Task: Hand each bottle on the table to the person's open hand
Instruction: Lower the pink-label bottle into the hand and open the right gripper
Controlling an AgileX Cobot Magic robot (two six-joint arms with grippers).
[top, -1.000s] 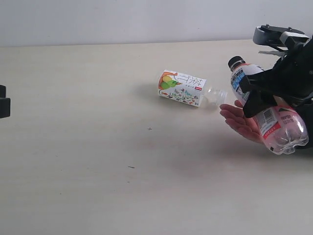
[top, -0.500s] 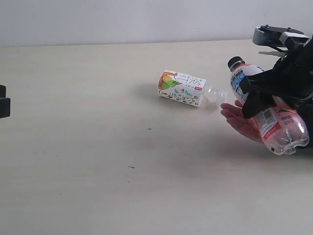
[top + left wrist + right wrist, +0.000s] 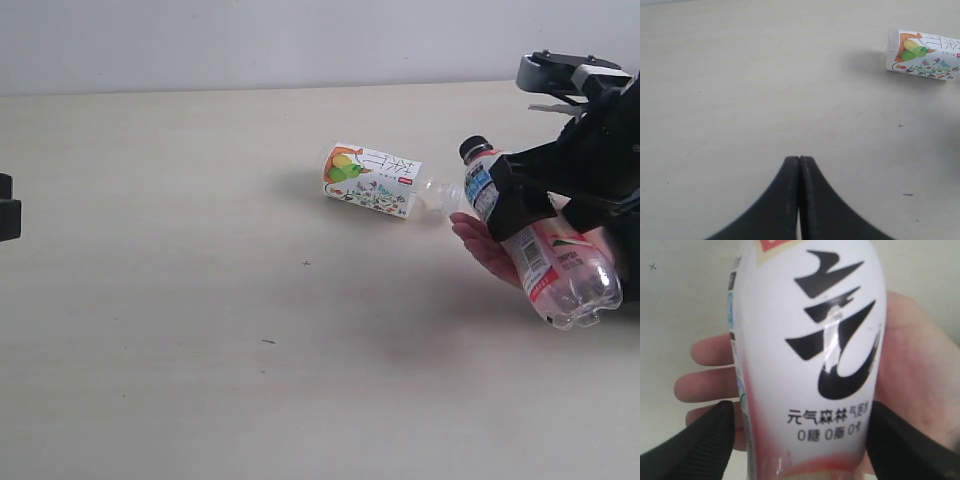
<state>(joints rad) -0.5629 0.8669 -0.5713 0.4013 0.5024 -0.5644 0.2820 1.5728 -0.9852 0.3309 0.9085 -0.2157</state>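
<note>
Wide-spread right fingers (image 3: 695,440) flank bottle (image 3: 810,365) lying in hand (image 3: 920,355).

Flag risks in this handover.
1. The peach bottle sits tilted over the hand, which is open and not gripping it. If the right pincer lets go before the hand closes, the bottle may roll onto the table.
2. The second bottle lies near the fingertips, so a slipping bottle could knock it rolling.

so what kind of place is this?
Probably a robotics lab bench: bare beige table, plain white wall, and an end effector around a bottle over a person's open hand.
</note>
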